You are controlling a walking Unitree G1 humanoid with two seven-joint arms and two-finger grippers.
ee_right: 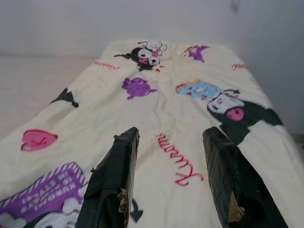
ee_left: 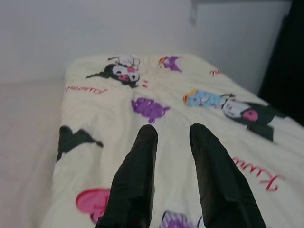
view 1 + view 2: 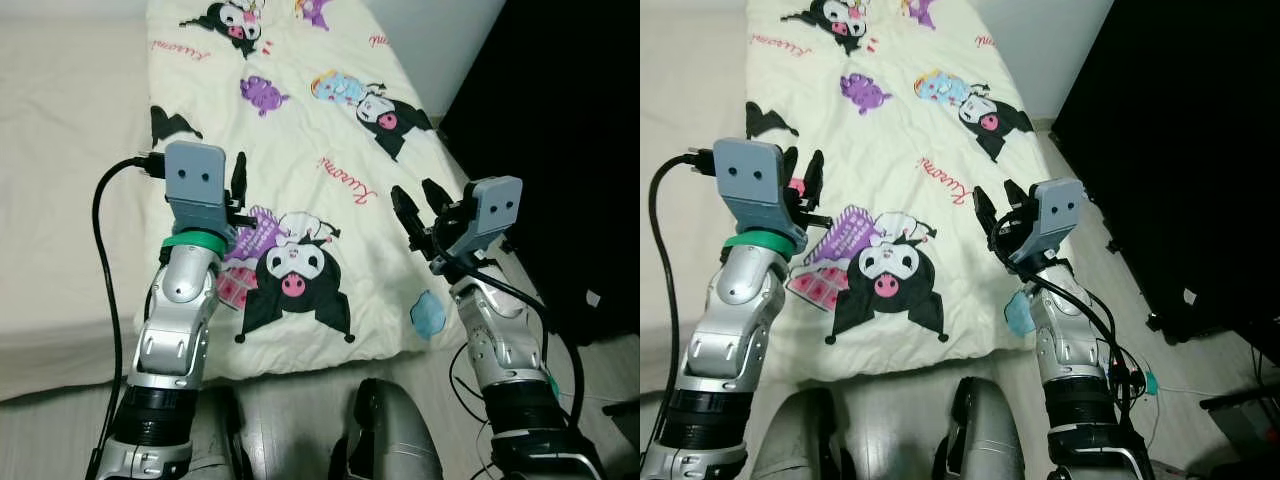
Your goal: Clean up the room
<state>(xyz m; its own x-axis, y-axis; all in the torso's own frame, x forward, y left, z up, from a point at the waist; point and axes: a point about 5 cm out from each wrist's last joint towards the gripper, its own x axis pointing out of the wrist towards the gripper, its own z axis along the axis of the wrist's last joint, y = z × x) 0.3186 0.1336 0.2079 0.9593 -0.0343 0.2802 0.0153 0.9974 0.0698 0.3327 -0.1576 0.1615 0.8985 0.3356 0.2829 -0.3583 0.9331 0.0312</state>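
Both pincers spread and empty: left pincer point(image 3: 238, 190) hovers over the blanket point(image 3: 300, 120), right pincer point(image 3: 420, 215) at its edge, blanket stretching lengthwise ahead.

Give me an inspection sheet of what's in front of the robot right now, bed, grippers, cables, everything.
Surface: bed with a cream cartoon-print blanket spread flat over it, near edge hanging toward the floor.
Job's things: the blanket; nothing else seen to tidy.
Clutter: nothing seen on the blanket.
Grippers: left gripper open, over the blanket's left part; right gripper open, over its right edge. Both hold nothing.
Cables: black cable looping from the left wrist; black wires along the right forearm.
Surroundings: dark furniture on the right, pale wall beyond.
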